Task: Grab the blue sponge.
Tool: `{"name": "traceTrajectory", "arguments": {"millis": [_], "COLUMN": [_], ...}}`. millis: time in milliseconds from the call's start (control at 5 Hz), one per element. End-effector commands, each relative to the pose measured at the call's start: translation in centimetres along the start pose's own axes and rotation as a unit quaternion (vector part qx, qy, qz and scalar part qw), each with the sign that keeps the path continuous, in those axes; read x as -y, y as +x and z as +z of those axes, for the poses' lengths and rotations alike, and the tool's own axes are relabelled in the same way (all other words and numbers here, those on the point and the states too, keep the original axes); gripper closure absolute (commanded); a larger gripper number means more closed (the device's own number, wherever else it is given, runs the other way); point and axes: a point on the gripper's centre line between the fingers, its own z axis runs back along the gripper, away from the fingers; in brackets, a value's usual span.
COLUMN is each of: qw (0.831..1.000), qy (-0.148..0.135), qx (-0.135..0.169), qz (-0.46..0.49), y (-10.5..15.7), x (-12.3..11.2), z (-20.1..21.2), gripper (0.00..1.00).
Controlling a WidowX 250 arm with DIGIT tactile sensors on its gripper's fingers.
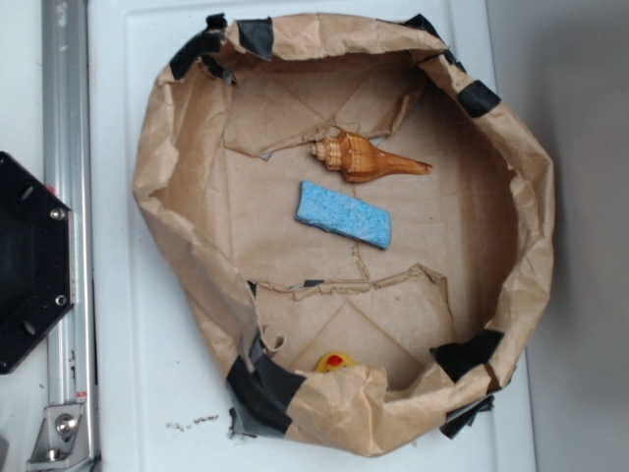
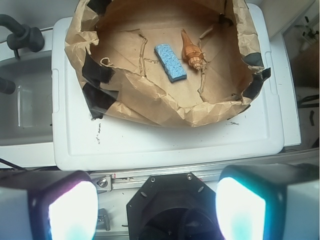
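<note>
Paper wall: a crumpled brown-paper basin (image 1: 157,187) patched with black tape stands on a white plastic surface (image 1: 147,393); its rim rises all round and folds inward at the bottom centre of the exterior view.
Open room: the basin floor is bare paper to the right of and below the sponge in the exterior view; creased paper flaps lie across the floor above and below the middle.
Task thing: the flat light-blue rectangular sponge (image 1: 343,213) lies flat near the middle of the basin floor, slightly slanted, its long side running left to right in the exterior view.
Sponge in wrist view: the sponge (image 2: 170,62) sits in the upper centre of the frame, well apart from the fingers at the bottom.
Neighbour: an orange-brown spiral seashell (image 1: 365,157) lies just above the sponge, near it but not touching, its thin tip pointing right.
Hidden item: a small yellow object with a red spot (image 1: 335,362) peeks from under the lower rim; what it is cannot be told.
Gripper: the gripper (image 2: 156,207) shows only in the wrist view, its two pale fingers (image 2: 72,210) wide apart at the bottom corners, nothing between them.
Surroundings: a black hexagonal base (image 1: 29,261) and a silver metal rail (image 1: 67,197) stand at the left edge of the exterior view, outside the basin.
</note>
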Motion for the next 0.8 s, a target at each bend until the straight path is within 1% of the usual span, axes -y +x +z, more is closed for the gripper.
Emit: {"name": "traceTrajectory", "arguments": {"millis": [0, 200, 400, 600], "qw": [1.000, 0.992, 0.982, 0.975], "qy": [0.000, 0.017, 0.004, -0.005], "qx": [0.000, 0.091, 0.086, 0.059], "qz": [0.000, -0.090, -0.170, -0.216], "y": [0.0, 4.8, 9.5, 13.7], "x": [0.0, -0.9, -1.2, -2.0], "z": [0.0, -2.5, -6.4, -12.0], "gripper": [0.00, 0.00, 0.00, 0.00]}}
